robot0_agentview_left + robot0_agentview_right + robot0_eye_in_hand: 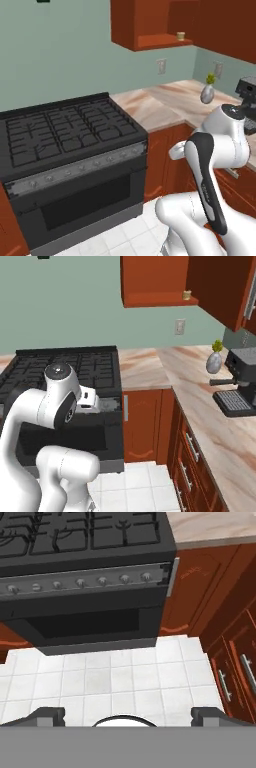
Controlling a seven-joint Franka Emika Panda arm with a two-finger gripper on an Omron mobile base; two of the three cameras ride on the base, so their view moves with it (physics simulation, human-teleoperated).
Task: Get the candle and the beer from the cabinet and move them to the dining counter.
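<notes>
White floor tiles (120, 677) fill below the spread, empty hand (127, 713); base views reveal the candle (180, 35).

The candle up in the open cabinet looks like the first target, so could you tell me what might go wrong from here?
1. The candle sits high on the cabinet shelf while the open end effector points down at the floor, so a long upward swing could clip the stove or the counter edge.
2. The candle is tiny and squat; wide fingers might knock it over or push it deeper.
3. The plant vase and coffee machine stand below and could be struck.
</notes>
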